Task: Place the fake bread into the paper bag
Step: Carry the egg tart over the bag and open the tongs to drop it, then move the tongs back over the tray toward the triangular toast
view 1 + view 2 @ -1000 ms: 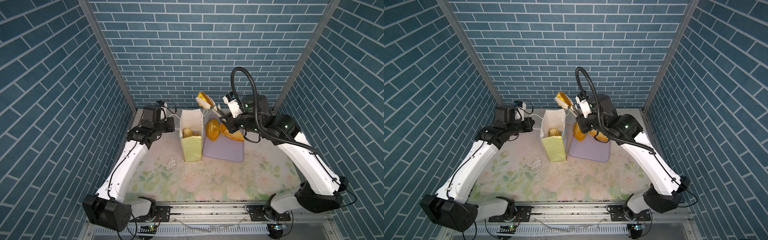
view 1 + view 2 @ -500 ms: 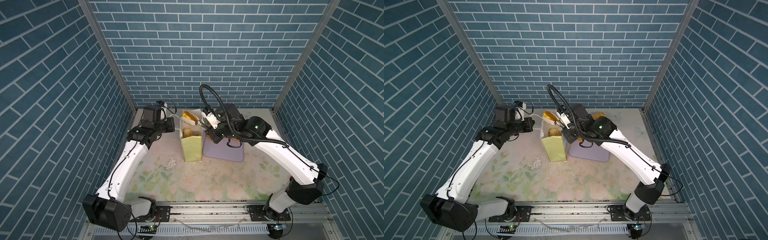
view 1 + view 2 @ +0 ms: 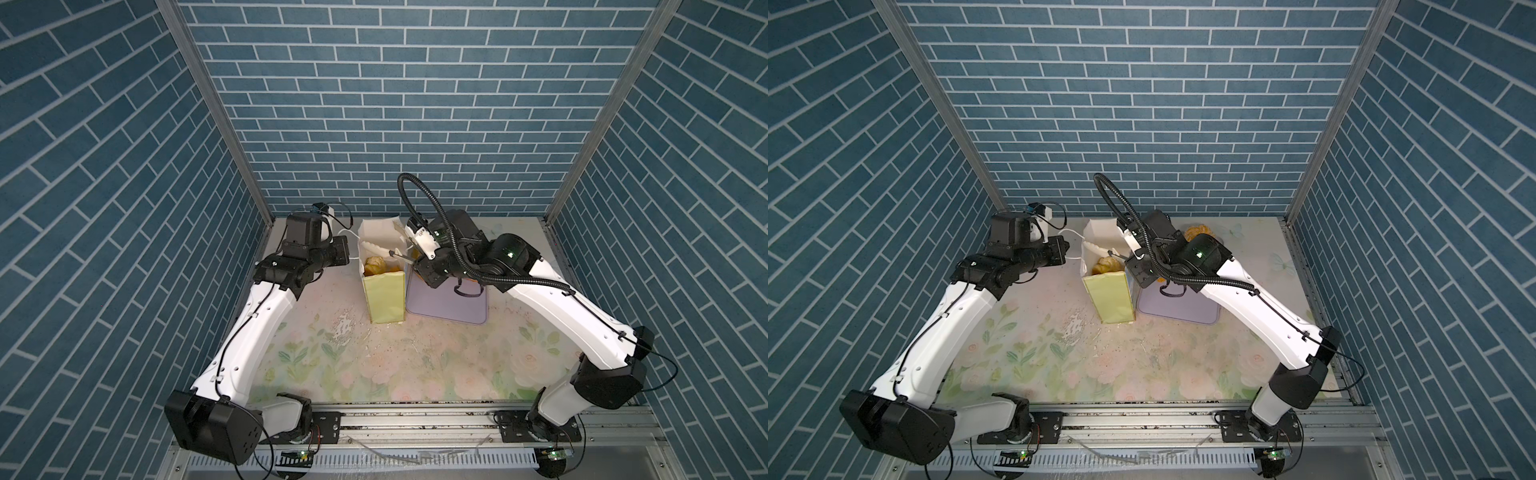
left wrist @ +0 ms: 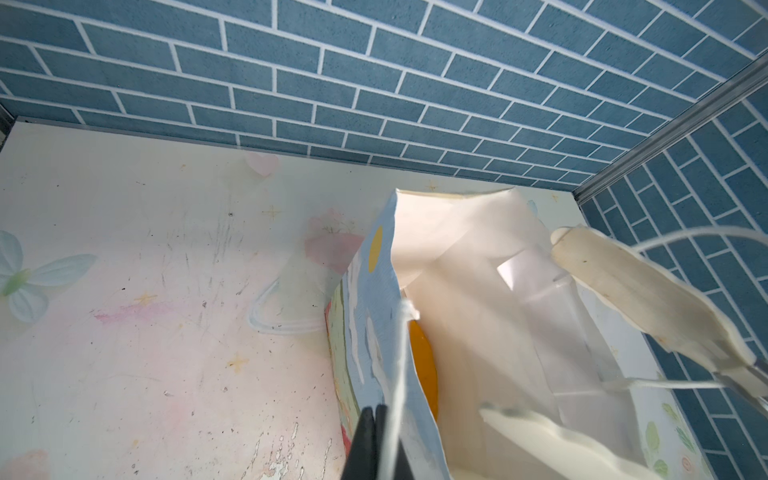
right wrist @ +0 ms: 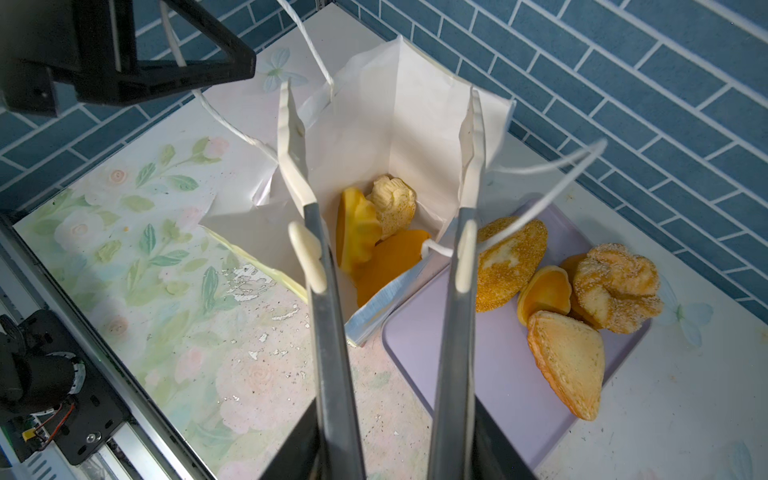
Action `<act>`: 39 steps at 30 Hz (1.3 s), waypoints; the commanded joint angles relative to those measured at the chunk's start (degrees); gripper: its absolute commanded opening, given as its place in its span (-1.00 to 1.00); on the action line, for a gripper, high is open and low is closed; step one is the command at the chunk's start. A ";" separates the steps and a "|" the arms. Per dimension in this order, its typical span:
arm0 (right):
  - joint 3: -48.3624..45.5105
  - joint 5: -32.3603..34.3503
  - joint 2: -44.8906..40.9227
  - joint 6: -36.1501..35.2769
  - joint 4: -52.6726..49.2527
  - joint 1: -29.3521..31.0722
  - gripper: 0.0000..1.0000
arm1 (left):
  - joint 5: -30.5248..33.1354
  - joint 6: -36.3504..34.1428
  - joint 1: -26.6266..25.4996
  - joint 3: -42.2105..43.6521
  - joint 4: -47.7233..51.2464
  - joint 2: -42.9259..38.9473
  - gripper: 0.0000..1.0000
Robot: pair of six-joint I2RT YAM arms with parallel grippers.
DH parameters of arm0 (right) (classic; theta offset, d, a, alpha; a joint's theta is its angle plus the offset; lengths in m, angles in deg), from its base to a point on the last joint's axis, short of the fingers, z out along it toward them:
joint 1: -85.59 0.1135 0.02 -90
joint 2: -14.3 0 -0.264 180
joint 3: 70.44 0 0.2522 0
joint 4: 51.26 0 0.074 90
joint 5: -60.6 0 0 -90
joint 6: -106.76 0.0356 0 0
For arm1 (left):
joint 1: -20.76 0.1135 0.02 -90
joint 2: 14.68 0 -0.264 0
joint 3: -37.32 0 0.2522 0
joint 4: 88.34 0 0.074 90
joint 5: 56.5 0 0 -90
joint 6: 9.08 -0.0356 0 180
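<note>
One bread (image 5: 357, 232) released into paper bag (image 5: 415, 116)

In both top views the paper bag (image 3: 384, 297) is looked down on from high and far, the whole scene being shared. In the wrist views it is seen close: left from beside its rim, right from above its mouth.

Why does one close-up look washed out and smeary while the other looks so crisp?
Left wrist view: the tall white-lined paper bag glares white, and the right hand looks partly blurred, close to the lens. Right wrist view: the golden toy breads in the bag are evenly lit and sharp.
</note>
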 commanded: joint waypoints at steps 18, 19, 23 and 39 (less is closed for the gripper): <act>-0.84 12.83 -14.01 -0.69 3.06 -2.65 0.02 | -0.09 -0.20 -0.24 0.72 -0.72 -1.21 -0.88; -1.11 13.59 -14.71 -0.50 2.78 -3.09 0.02 | -0.15 -0.20 -0.20 0.70 -0.57 -1.24 -0.88; -2.40 18.40 -17.20 1.21 0.77 -4.60 0.01 | 0.10 -0.29 -0.23 0.59 -0.34 -1.21 -0.88; -27.01 4.92 -21.62 6.63 0.59 -26.45 0.01 | 1.12 -0.81 -0.24 -1.08 1.50 -0.07 -0.88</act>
